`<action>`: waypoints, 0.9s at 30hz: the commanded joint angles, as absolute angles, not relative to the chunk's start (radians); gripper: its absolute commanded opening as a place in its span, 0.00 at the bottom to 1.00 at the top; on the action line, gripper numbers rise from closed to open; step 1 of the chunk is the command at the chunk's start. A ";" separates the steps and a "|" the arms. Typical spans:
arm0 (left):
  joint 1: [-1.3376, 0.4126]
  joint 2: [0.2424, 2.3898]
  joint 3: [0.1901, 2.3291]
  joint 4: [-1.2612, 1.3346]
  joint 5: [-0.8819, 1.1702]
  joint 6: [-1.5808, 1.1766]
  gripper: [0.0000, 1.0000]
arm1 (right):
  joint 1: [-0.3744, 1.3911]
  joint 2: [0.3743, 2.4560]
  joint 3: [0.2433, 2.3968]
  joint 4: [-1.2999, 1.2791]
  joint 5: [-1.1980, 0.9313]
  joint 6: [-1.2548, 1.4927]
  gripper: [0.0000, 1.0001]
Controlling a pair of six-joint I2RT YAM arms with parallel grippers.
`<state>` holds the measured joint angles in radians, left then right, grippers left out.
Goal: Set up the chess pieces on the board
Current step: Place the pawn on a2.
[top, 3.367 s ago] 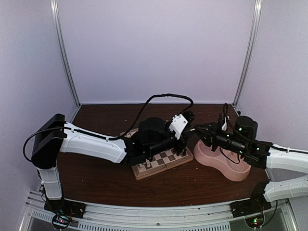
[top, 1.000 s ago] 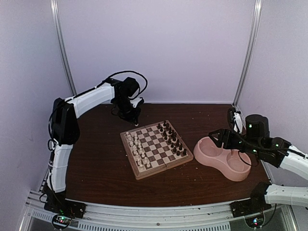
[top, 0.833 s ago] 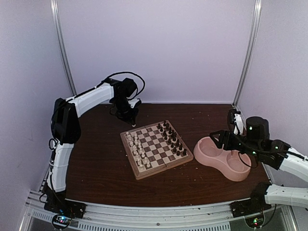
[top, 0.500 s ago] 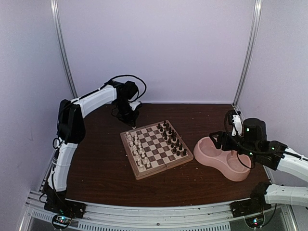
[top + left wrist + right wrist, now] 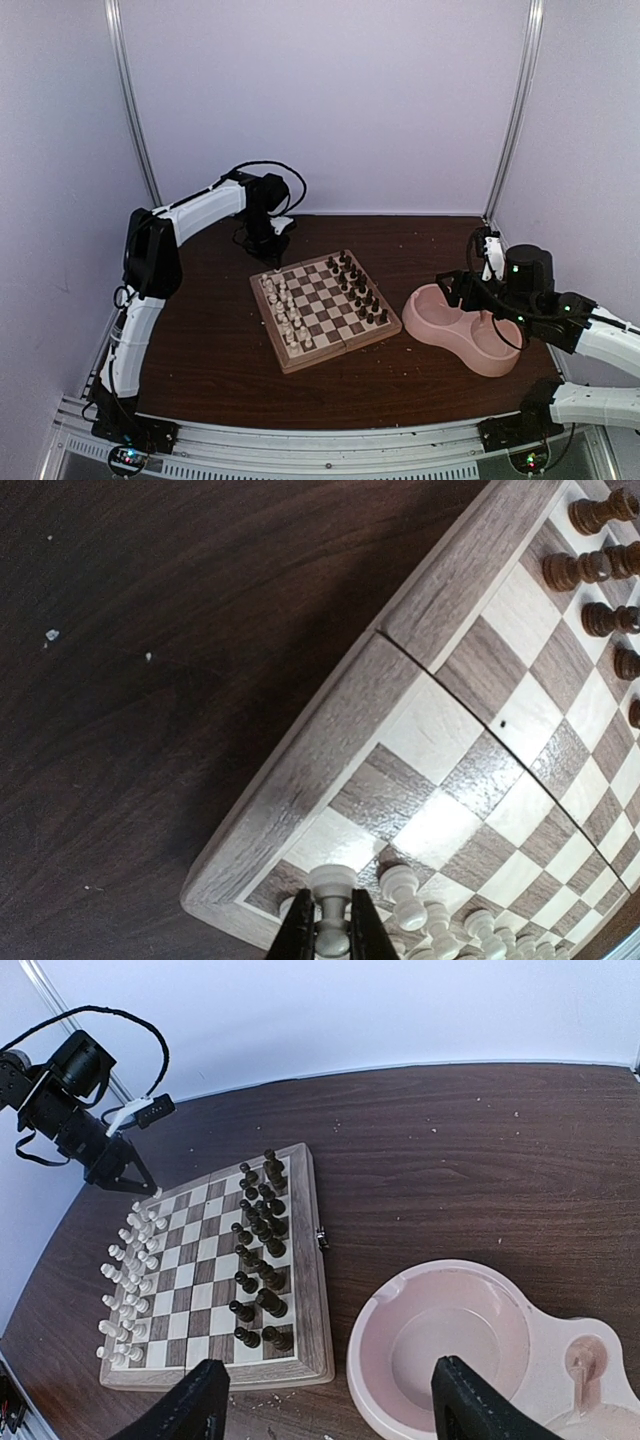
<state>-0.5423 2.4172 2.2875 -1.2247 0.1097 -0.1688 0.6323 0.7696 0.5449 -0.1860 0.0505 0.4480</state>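
Your left arm has swung off the board (image 5: 340, 345) to its far-left corner, where the left gripper (image 5: 330, 920) pinches one cream piece (image 5: 331, 883). Other chess pieces (image 5: 285, 310) line the board's left side. Your right gripper (image 5: 330, 1385) gapes empty above the pink bowl (image 5: 440, 1270).

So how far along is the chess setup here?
Done: dark pieces and cream pieces in double rows on opposite sides of the board. In hand: left end effector shut on a cream piece at its corner. Left: probably releasing it. Right end effector open, empty.
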 commanded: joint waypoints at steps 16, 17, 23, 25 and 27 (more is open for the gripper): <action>-0.537 2.477 2.333 -1.272 0.136 -0.152 0.00 | 0.624 0.761 0.547 -0.171 0.080 0.451 0.73; -0.537 2.478 2.333 -1.273 0.138 -0.151 0.02 | 0.624 0.761 0.547 -0.171 0.079 0.451 0.73; -0.537 2.479 2.337 -1.275 0.148 -0.148 0.16 | 0.624 0.764 0.550 -0.174 0.080 0.453 0.74; -0.537 2.479 2.340 -1.277 0.149 -0.147 0.17 | 0.624 0.765 0.550 -0.171 0.080 0.454 0.74; -0.537 2.478 2.342 -1.279 0.148 -0.146 0.19 | 0.624 0.767 0.550 -0.170 0.080 0.455 0.74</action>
